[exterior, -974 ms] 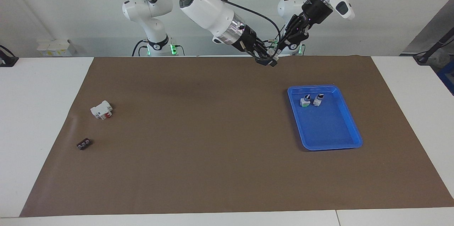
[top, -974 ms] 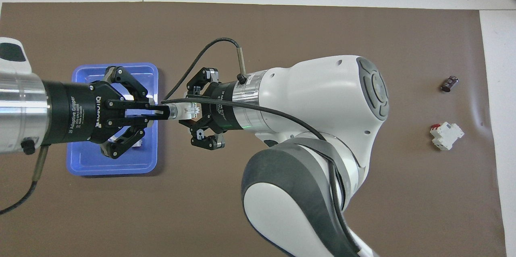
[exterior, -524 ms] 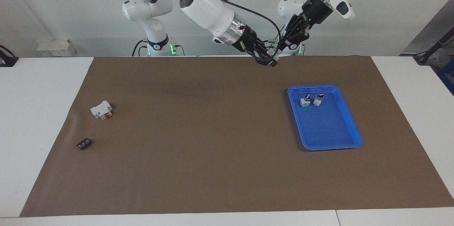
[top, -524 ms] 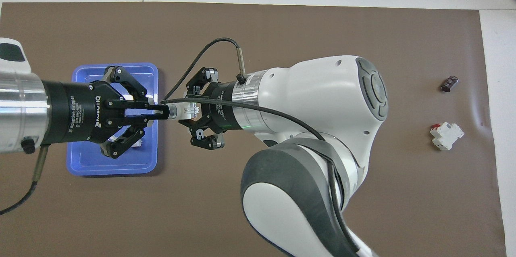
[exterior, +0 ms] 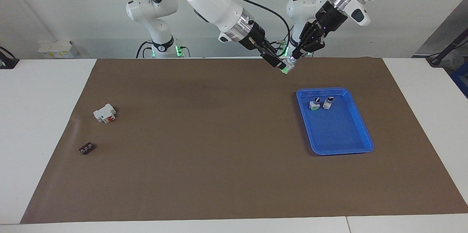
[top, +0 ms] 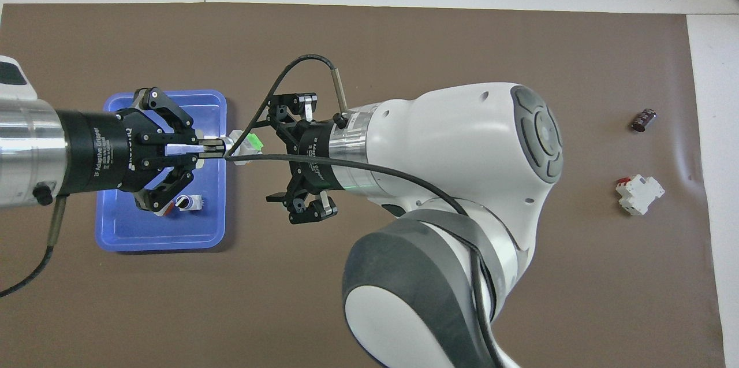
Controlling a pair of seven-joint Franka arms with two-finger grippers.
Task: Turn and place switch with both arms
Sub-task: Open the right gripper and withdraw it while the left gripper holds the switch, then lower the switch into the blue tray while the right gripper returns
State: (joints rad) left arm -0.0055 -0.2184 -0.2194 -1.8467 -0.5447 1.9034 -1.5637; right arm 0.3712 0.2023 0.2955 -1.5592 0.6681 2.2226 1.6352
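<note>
Blue tray (exterior: 360, 130), two switches (exterior: 314, 104) inside

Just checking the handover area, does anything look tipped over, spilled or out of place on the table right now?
Nothing stands out. Two switches stand upright in the blue tray. The white block and small black piece lie apart on the mat, toward the right arm's end.

The right tool (top: 300, 154) has let go of the switch (top: 245, 142) and now stands spread wide, drawn slightly back from it; the switch stays pinched in the left tool (top: 216, 148) alone, its green part newly showing; both arms have shifted slightly.
</note>
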